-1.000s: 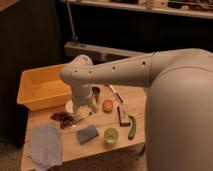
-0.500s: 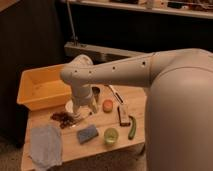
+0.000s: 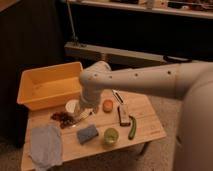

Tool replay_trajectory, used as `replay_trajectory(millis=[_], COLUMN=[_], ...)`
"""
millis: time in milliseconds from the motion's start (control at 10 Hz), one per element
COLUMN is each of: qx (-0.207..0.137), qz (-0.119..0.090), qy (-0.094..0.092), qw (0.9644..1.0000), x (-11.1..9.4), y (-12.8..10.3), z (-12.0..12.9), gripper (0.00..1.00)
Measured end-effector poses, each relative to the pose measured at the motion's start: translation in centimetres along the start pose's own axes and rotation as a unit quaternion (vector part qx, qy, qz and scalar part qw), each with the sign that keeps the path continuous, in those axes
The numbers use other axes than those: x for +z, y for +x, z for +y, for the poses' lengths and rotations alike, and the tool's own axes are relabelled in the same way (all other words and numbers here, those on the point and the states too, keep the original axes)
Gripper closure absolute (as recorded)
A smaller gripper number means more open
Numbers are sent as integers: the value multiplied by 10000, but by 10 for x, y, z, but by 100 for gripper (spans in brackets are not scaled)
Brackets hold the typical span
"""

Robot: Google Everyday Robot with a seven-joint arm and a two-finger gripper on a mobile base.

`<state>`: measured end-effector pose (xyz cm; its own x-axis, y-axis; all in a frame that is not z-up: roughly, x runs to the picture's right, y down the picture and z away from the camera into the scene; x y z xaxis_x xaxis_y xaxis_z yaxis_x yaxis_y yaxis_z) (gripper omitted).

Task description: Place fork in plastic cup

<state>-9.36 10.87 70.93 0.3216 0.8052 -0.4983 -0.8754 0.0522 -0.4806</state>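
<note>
The fork [image 3: 83, 120] is a thin silvery piece lying slantwise on the wooden table [image 3: 150, 125], just left of the middle. My gripper [image 3: 81, 112] hangs at the end of the white arm, over the fork's upper part and next to a white round tub [image 3: 71, 105]. I cannot tell whether it touches the fork. The plastic cup [image 3: 111, 135], small and yellow-green, stands near the table's front edge, to the right of and nearer than the fork. It is apart from the gripper.
A yellow bin [image 3: 47, 85] stands at the back left. A blue sponge [image 3: 87, 133] lies left of the cup, a blue-grey cloth [image 3: 45, 145] front left, a brown clump [image 3: 62, 117] by the tub. An orange disc [image 3: 107, 105], a dark block [image 3: 123, 115], a green pod [image 3: 132, 127] and a white-handled spoon [image 3: 118, 96] lie right.
</note>
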Motion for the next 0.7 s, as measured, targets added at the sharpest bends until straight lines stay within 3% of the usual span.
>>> replay_trajectory(millis=[100, 200, 300, 500, 700], qx=[-178, -375, -473, -555, -674], qz=[-217, -547, -859, -1397, -1386], qy=[-588, -1145, -1470, -1870, -1708], qw=[9979, 9912, 9843, 9708, 9732], x=[-3, -10, -19, -36, -35], y=[1, -1, -5, -11, -16], z=[-8, -12, -19, -33, -29], gripper=[35, 35, 35, 35, 35])
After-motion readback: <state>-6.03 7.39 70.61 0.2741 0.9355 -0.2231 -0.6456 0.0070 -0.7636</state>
